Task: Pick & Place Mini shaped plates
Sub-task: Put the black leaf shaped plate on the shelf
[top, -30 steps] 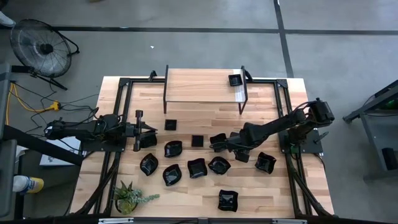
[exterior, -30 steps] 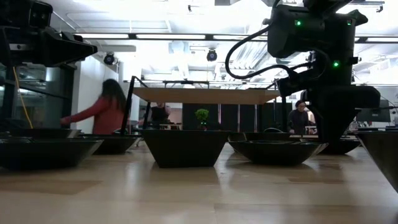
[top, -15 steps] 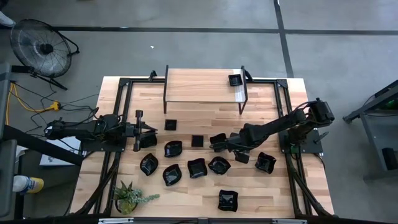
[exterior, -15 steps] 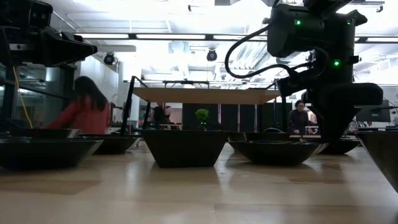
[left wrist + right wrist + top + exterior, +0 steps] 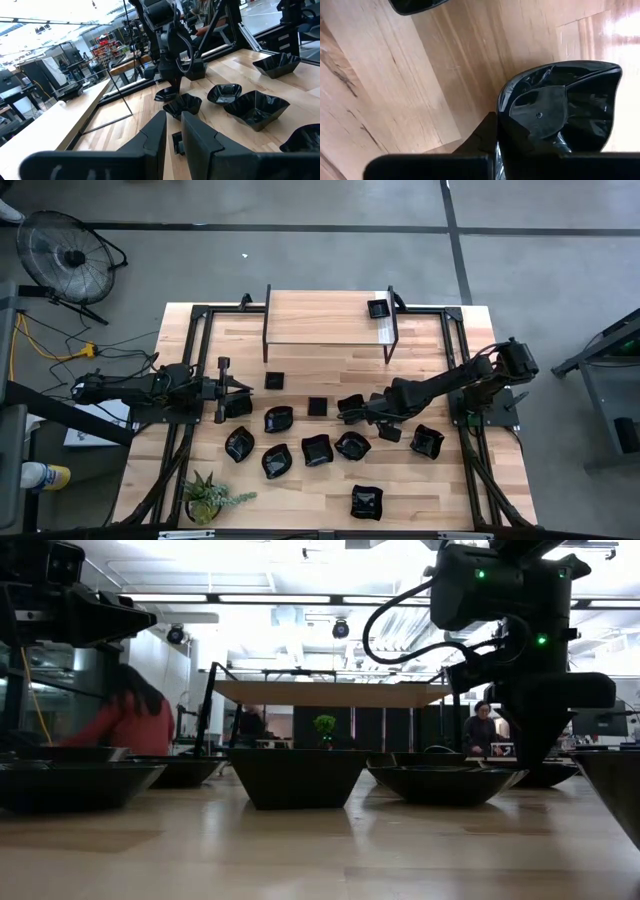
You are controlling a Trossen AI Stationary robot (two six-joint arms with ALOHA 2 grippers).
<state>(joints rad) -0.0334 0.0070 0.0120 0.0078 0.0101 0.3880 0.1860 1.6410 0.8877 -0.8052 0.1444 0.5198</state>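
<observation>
Several glossy black mini plates point(image 5: 316, 449) rest on their bases in the middle of the wooden table point(image 5: 330, 490). One more plate point(image 5: 378, 308) sits on a raised shelf point(image 5: 320, 320) at the far side. My right gripper point(image 5: 353, 413) reaches in from the table's right and is shut on a wavy-edged plate point(image 5: 349, 402). The right wrist view shows that plate point(image 5: 580, 105) close up. My left gripper point(image 5: 238, 388) waits at the table's left above another plate point(image 5: 238, 408). Its fingers point(image 5: 155, 140) stand a narrow gap apart with nothing between them. My right gripper pinches the wavy-edged plate's rim point(image 5: 504, 102), with one finger point(image 5: 540, 114) inside the bowl and the other outside the wall. The fingers point almost straight down. The plate sits upright and seems to rest on the table.
Other plates point(image 5: 352, 445) point(image 5: 427, 440) lie close around the held one, and a small square plate point(image 5: 317, 406) lies to its left. A potted plant point(image 5: 207, 498) stands at the near left corner. Black frame rails point(image 5: 470, 470) run along both table sides. People show beyond the table.
Neither arm nor any plate has visibly shifted. A person in a red top beyond the table has moved leftward in the low view.
</observation>
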